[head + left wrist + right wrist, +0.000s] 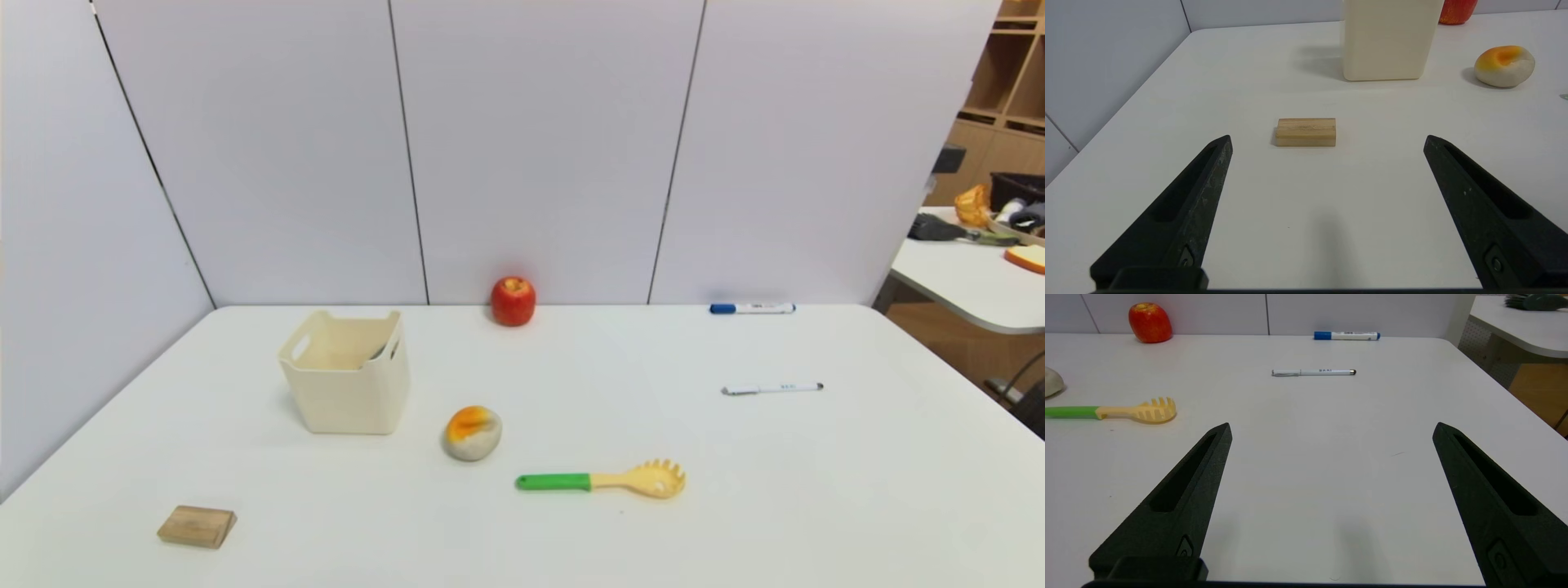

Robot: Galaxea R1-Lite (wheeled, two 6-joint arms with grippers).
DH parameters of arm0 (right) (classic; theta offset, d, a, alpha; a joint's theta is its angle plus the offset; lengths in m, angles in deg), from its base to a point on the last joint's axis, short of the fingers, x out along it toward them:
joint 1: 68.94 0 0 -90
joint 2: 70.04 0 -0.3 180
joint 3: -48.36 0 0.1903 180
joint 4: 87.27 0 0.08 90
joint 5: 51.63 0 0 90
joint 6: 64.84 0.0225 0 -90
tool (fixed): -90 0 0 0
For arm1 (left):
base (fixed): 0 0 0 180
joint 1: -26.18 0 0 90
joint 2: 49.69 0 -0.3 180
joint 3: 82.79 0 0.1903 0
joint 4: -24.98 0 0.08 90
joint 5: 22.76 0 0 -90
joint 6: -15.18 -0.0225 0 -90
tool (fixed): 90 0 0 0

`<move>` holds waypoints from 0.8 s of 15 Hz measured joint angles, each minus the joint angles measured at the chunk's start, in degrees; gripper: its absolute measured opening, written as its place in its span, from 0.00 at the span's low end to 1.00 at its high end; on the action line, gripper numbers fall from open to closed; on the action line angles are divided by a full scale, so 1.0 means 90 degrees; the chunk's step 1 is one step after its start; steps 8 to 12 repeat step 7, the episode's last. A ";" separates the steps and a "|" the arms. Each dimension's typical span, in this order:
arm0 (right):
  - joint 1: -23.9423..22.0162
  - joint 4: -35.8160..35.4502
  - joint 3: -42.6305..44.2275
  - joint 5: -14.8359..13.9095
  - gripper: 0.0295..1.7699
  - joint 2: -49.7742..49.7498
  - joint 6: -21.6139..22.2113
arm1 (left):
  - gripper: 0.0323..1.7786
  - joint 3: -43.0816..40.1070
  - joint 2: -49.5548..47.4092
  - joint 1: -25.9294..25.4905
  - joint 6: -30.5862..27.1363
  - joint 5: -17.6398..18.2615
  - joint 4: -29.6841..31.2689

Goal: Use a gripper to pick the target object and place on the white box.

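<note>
Head view: we look down and forward from high over the whole table (571, 531).
Left wrist view: we sit low, near the block (1305, 132), facing the box (1388, 41).
Right wrist view: low, facing the pen (1313, 372).
Shared: the apple (513, 300) appears in all three.

Left gripper (1327, 139) and right gripper (1331, 426) both hang low, seemingly parked, black fingers spread wide apart
</note>
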 joint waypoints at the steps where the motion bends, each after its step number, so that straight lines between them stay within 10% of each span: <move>1: 0.0000 0.0000 0.0000 -0.0005 0.96 0.0000 -0.0003 | 0.95 0.0000 0.0000 0.0000 0.0000 0.0000 0.0000; 12: 0.0000 -0.0003 0.0000 -0.0003 0.96 0.0000 0.0038 | 0.95 0.0000 0.0000 0.0000 0.0003 0.0000 0.0000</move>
